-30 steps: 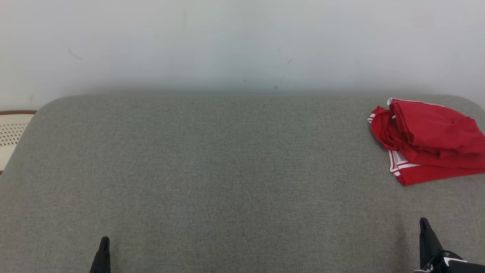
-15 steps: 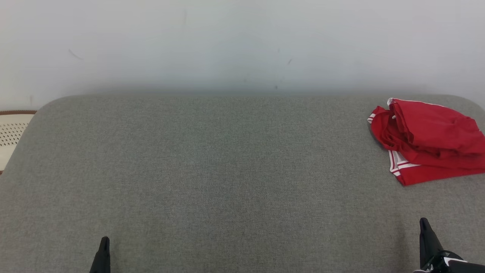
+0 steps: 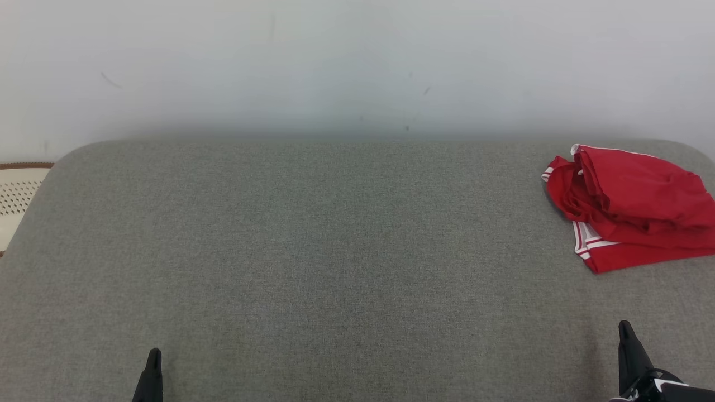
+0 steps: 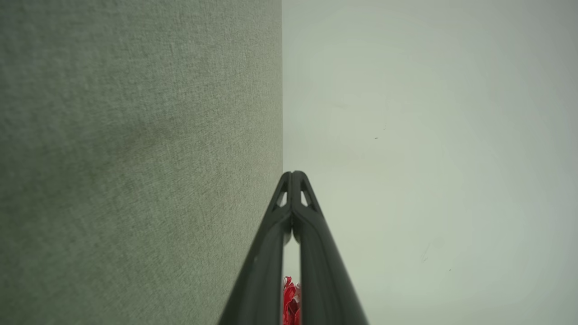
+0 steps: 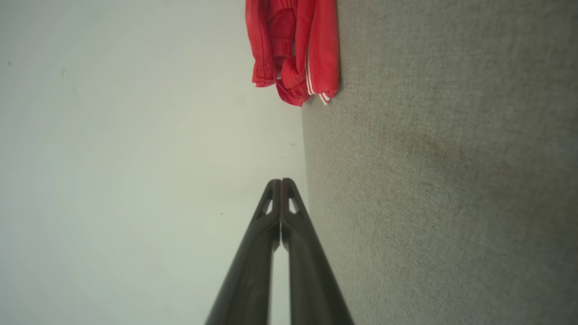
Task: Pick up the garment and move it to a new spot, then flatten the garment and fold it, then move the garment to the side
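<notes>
A crumpled red garment (image 3: pixel 631 206) with white stripes lies at the far right of the grey fabric surface (image 3: pixel 335 251), partly cut off by the frame edge. The right wrist view shows the garment (image 5: pixel 295 49) ahead of my right gripper (image 5: pixel 281 181), whose fingertips touch with nothing between them. In the head view the right gripper (image 3: pixel 625 329) sits low at the right, well short of the garment. My left gripper (image 3: pixel 153 357) rests at the lower left, far from it. In the left wrist view the left gripper (image 4: pixel 293 174) is shut and empty, and a sliver of the garment (image 4: pixel 290 300) shows between the fingers' bases.
A pale wall (image 3: pixel 357 61) stands right behind the grey surface. A white perforated object with a brown rim (image 3: pixel 17 195) sits beyond the surface's left edge. The surface has rounded far corners.
</notes>
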Motion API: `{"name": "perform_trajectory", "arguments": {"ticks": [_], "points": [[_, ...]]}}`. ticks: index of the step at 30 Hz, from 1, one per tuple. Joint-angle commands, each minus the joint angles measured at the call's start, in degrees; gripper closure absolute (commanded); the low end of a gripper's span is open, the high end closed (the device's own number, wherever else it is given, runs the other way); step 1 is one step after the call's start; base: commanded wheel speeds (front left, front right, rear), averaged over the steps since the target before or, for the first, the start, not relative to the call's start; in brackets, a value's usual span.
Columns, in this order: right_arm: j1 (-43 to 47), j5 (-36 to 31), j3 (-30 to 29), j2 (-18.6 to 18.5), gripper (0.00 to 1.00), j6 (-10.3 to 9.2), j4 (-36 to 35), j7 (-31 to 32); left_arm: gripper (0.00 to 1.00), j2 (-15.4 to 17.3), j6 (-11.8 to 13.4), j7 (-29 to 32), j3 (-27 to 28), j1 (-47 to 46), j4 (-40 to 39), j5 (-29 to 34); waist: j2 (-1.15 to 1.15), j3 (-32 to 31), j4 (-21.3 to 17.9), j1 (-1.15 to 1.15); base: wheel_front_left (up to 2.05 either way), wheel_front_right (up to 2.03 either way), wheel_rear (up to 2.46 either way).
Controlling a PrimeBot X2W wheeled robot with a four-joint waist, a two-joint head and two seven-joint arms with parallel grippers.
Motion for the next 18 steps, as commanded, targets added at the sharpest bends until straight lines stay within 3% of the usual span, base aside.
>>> {"name": "perform_trajectory", "arguments": {"ticks": [1, 18], "points": [[-0.34, -0.21, -0.07, 0.16, 1.0, 0.0, -0.08, 0.11, 1.0, -0.04, -0.16, 0.18, 0.18, -0.08, 0.09, 0.09, 0.0, 0.0, 0.0, 0.0, 0.0, 0.0, 0.0], [-0.34, -0.23, -0.08, 0.17, 1.0, 0.0, -0.08, 0.06, 1.0, -0.04, -0.17, 0.1, 0.09, -0.07, 0.09, -0.01, 0.0, 0.0, 0.0, 0.0, 0.0, 0.0, 0.0]]}}
